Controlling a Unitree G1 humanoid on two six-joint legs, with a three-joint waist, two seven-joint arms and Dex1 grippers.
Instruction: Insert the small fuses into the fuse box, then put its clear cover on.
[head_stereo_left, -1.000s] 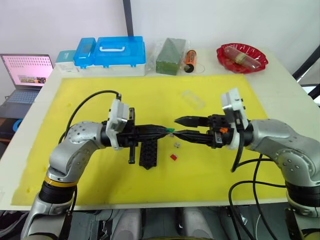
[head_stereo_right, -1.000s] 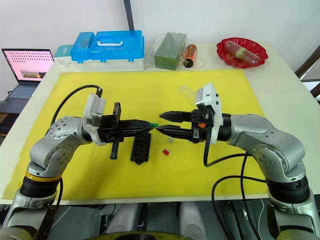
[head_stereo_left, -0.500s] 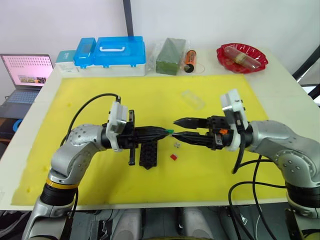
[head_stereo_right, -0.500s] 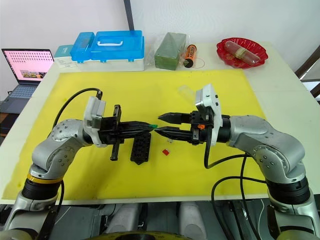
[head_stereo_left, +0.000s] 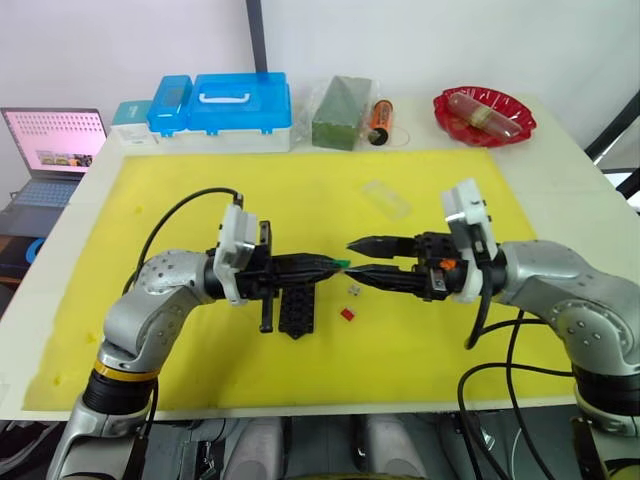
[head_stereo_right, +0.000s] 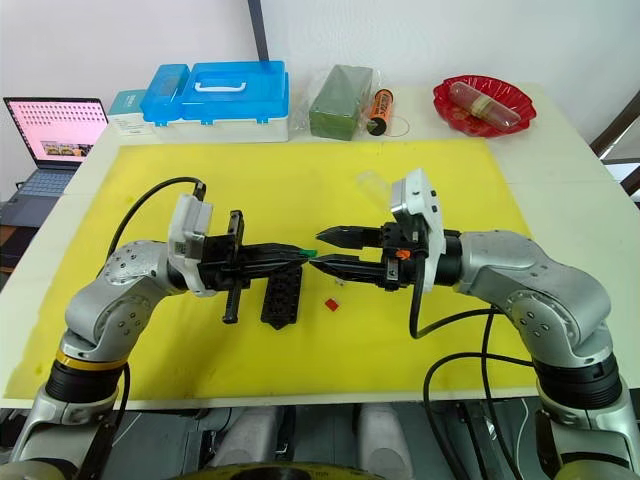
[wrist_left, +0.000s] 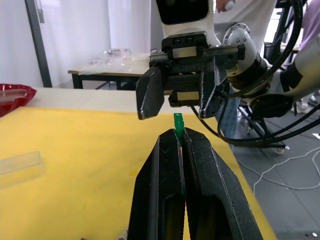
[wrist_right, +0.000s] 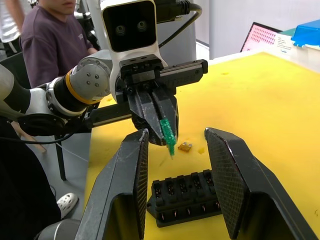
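Observation:
My left gripper (head_stereo_left: 335, 265) is shut on a small green fuse (head_stereo_left: 342, 262), held above the yellow mat (head_stereo_left: 180, 190). In the left wrist view the green fuse (wrist_left: 178, 123) sticks up from the closed fingertips. My right gripper (head_stereo_left: 352, 257) is open and faces the left one tip to tip, its two fingers on either side of the green fuse (wrist_right: 167, 134). The black fuse box (head_stereo_left: 298, 305) lies on the mat just below the left gripper. A red fuse (head_stereo_left: 347, 314) and a pale fuse (head_stereo_left: 353, 290) lie beside it. The clear cover (head_stereo_left: 386, 198) rests further back.
Along the table's back stand a blue-lidded case (head_stereo_left: 230, 105), a wrapped green block (head_stereo_left: 342, 112), an orange cylinder (head_stereo_left: 380, 120) and a red bowl (head_stereo_left: 484, 113). A laptop (head_stereo_left: 50, 150) sits off to the left. A seated person (wrist_right: 55, 30) shows behind my left arm.
My left arm has sunk a little at the wrist while the green fuse stays at the right fingertips. The right gripper has held still and open.

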